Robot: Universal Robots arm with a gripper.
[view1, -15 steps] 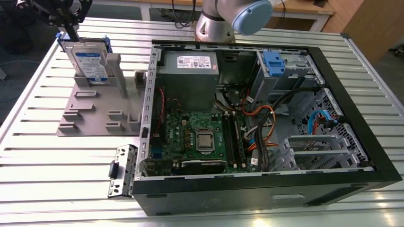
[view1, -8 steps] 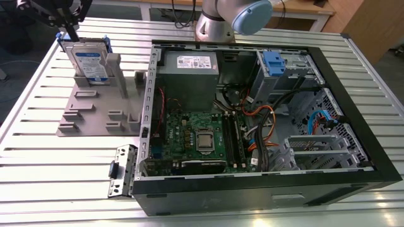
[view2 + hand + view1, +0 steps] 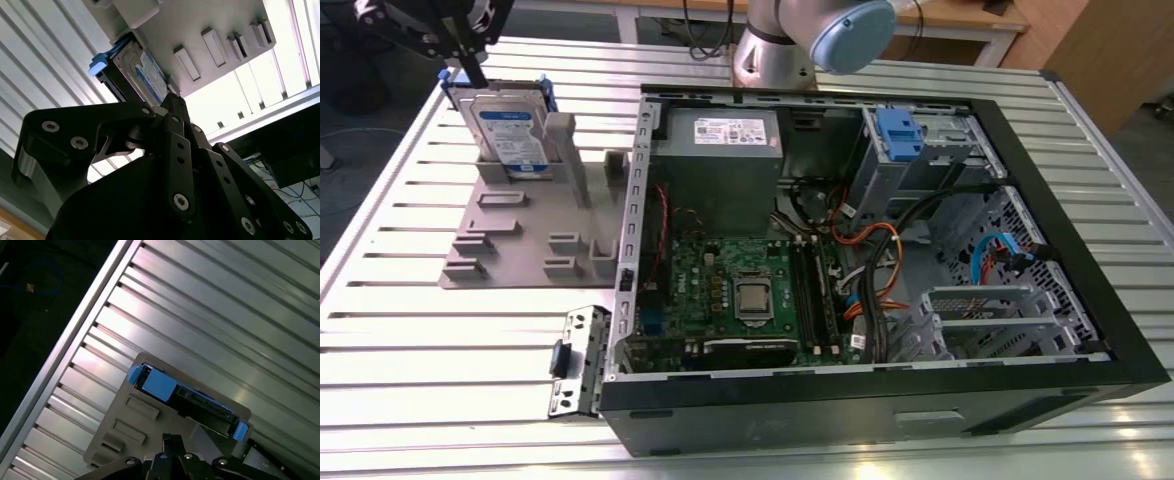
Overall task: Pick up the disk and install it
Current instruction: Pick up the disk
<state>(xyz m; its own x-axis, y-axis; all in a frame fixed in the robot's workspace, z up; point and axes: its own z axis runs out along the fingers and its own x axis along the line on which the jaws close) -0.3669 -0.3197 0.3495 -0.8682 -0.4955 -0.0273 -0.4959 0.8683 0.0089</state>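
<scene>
At the exterior view's left we've got the gripper (image 3: 476, 72) hanging just over the disk (image 3: 511, 135) — it looks pressed together, pinching nothing. The disk stands upright in a slot of the grey rack (image 3: 500, 255). The open computer case (image 3: 1075, 262) lies to the right.

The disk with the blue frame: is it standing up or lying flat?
Standing up. In the exterior view the disk sits on edge in a slot of the grey holder, its label facing sideways.
</scene>
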